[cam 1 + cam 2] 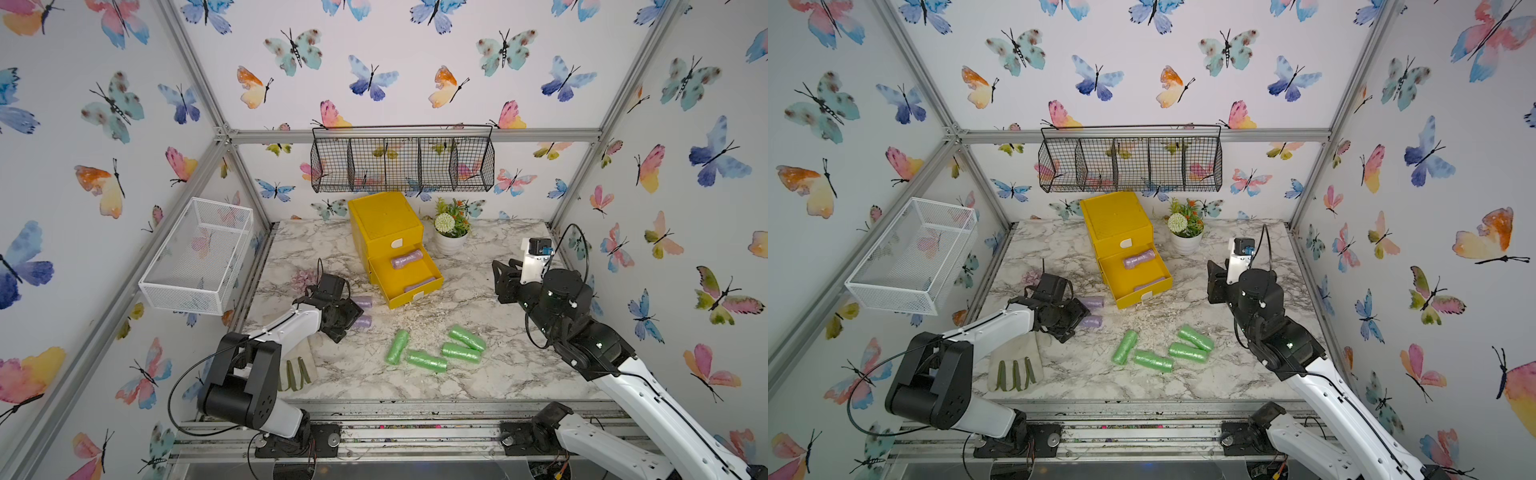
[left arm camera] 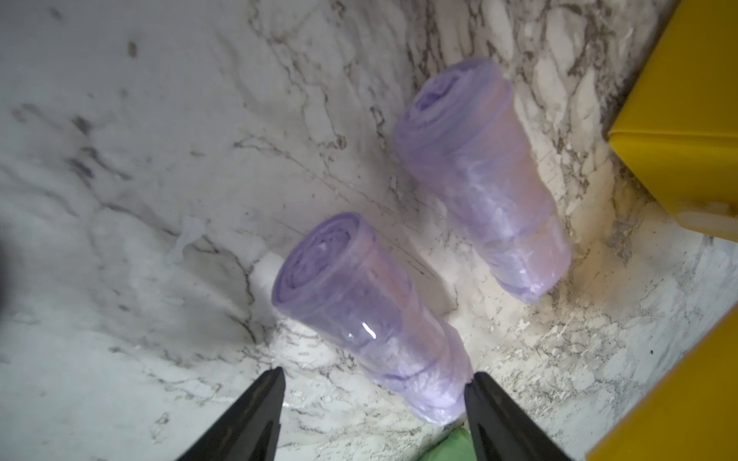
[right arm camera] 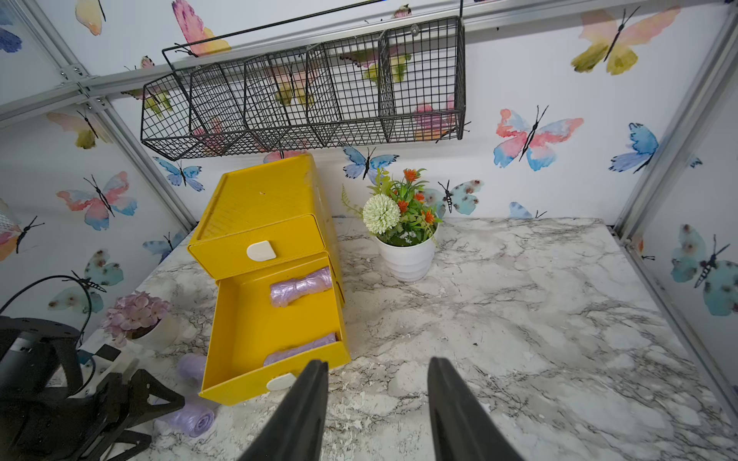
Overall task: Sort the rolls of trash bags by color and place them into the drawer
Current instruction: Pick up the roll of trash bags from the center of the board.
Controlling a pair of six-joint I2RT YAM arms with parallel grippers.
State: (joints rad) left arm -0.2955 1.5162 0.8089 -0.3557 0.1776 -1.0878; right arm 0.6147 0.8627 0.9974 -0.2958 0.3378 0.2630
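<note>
Nearer lilac roll [image 2: 367, 319] of trash bags is the item addressed. It is laid flat on the marble tabletop [image 2: 120, 199], left of centre in both top views, near the front corner of the open drawer [image 1: 405, 274]. Its long axis is directed away from the left gripper [image 2: 377, 379], slightly oblique, so the closing line of the jaws is crossed by the roll's width. The jaws are spread, one fingertip on each side of the roll's closer end, and nothing is pinched. Contact with either finger cannot be confirmed. A short advance and closure are judged to be required next.

The farther lilac roll [image 2: 483, 179] is laid roughly parallel, just beside the first but apart from it, towards the yellow chest [image 1: 384, 220].

The left gripper is by far the nearer. The right gripper [image 3: 377, 365] is held right of centre in the top views, well apart from both rolls, with its jaws parted and nothing held.

Count:
- Lilac rolls: four, with two on the tabletop and two inside the open drawer [image 1: 406, 258] [image 1: 419, 284].
- Green rolls [image 1: 426, 360]: four, grouped on the tabletop below centre.
- Pink rolls: none is seen.
</note>
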